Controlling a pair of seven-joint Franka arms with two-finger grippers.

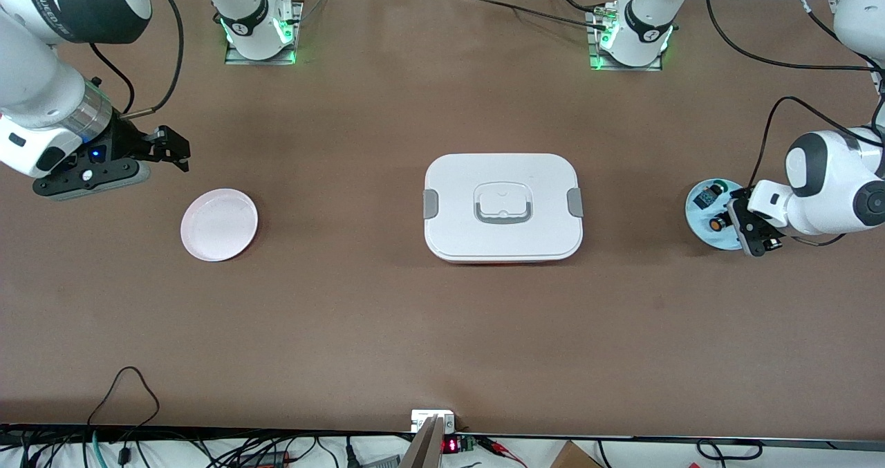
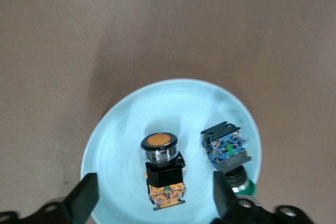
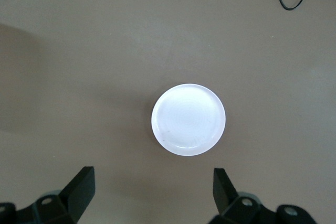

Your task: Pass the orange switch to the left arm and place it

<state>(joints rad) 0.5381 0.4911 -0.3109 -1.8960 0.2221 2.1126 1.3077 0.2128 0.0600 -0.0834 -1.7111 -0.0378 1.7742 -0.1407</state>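
We see a smooth white plastic box [image 1: 503, 207], rounded at the corners, with grey side clips and a recessed grey-rimmed handle, lying at the middle of a matte brown table [image 1: 387, 316]. Toward the left arm's end sits a glossy pale blue round plate [image 2: 131, 129]. On it lies the orange switch [image 2: 161, 169], a squat black block with a chromed collar, a flat round orange cap and a coppery terminal end. Just beside it on the same plate lies a dark blue-and-green component [image 2: 227, 148], the two apart.

The left gripper [image 2: 155, 195] hangs low over the blue plate, its black fingers [image 2: 84, 195] spread wide on either side of the switch, neither one touching it; the switch lies ungripped.

Toward the right arm's end, a shallow pink-white round plate [image 1: 219, 224] lies bare and smooth. The right gripper [image 3: 154, 190] waits in the air near that plate, jaws spread wide and holding nothing.
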